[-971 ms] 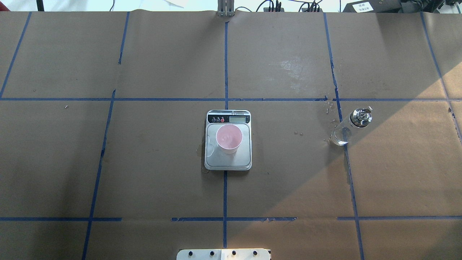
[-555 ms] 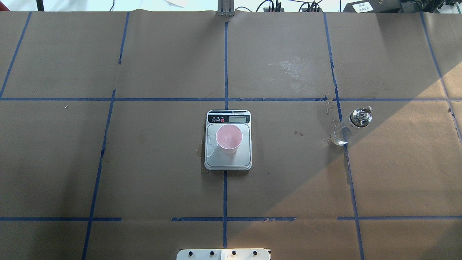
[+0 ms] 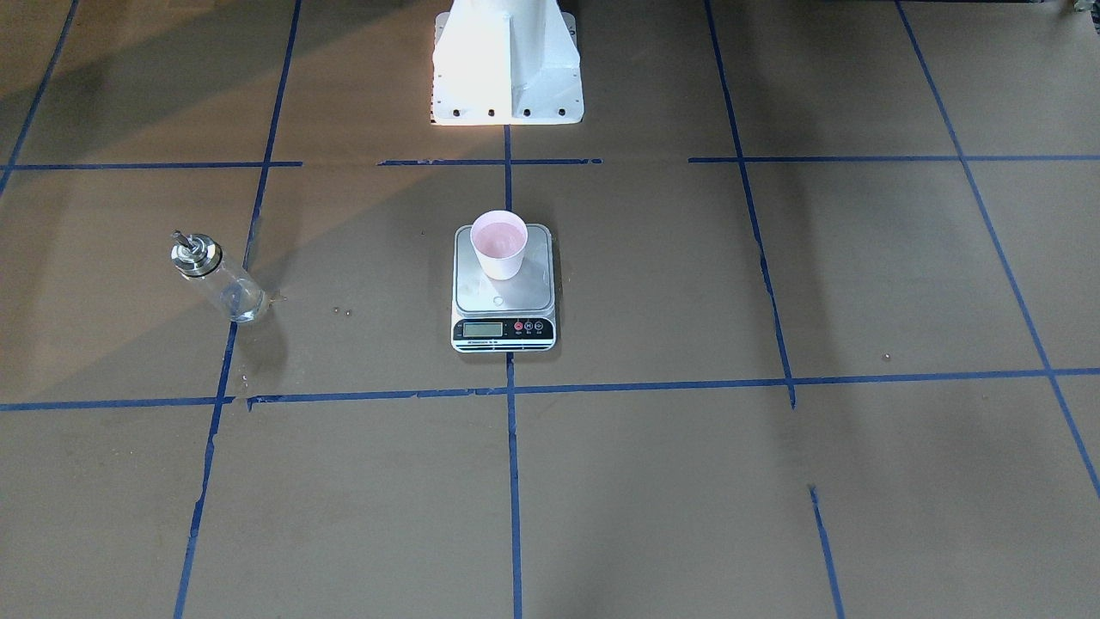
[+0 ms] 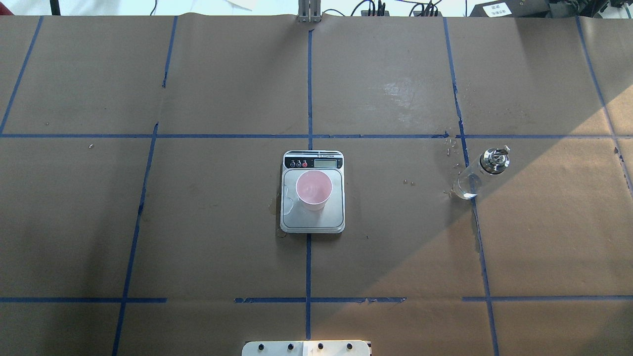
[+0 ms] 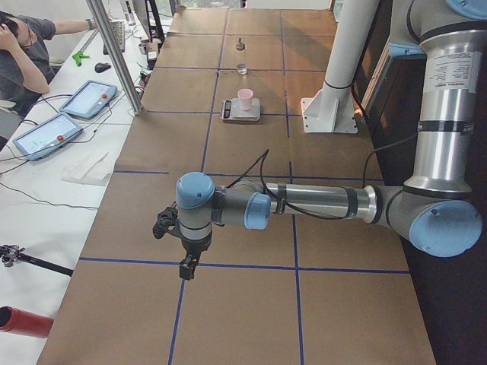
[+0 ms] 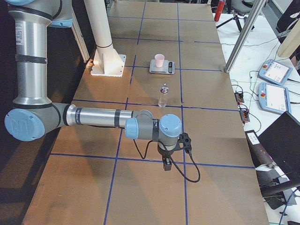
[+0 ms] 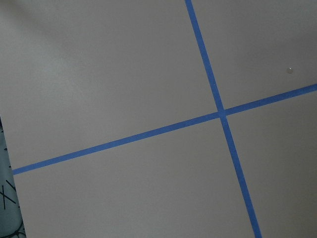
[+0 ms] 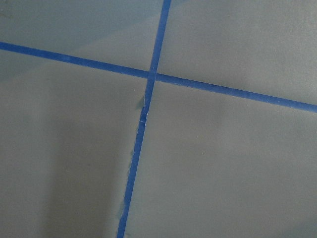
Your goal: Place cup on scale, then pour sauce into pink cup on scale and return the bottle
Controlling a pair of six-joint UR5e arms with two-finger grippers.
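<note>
Well, the pink cup [image 4: 313,188] stands upright, mouth up, on the steel platform of the digital kitchen scale [image 4: 328,218], about in its middle, with bare metal showing around it. The scale sits on the blue tape line [image 4: 308,99] that runs down the centre of the paper-covered table [image 4: 207,227], its black display strip on the side away from the robot base [image 3: 505,60]. A little clear wetness glints on the platform just beside the cup, on the robot's left of it. Whether there is liquid in the cup I cannot tell from here. The glass bottle [image 4: 478,174] with its silver pourer cap stands upright on the table, well apart from the scale on the robot's right, its foot touching another tape line. Nothing holds it. A few small droplets [image 4: 408,182] lie on the paper between bottle and scale. Both arms are far from all this, each stretched out well above its own end of the table. The left gripper [image 5: 187,266] hangs pointing down well above a crossing of tape lines, and the right gripper [image 6: 167,165] does the same at the other end. Neither has anything under it but paper and tape, as the wrist cameras show. Whether their fingers are spread or closed I cannot tell from the side views. An operator [image 5: 23,53] sits at the side bench beside two tablets [image 5: 87,99].
</note>
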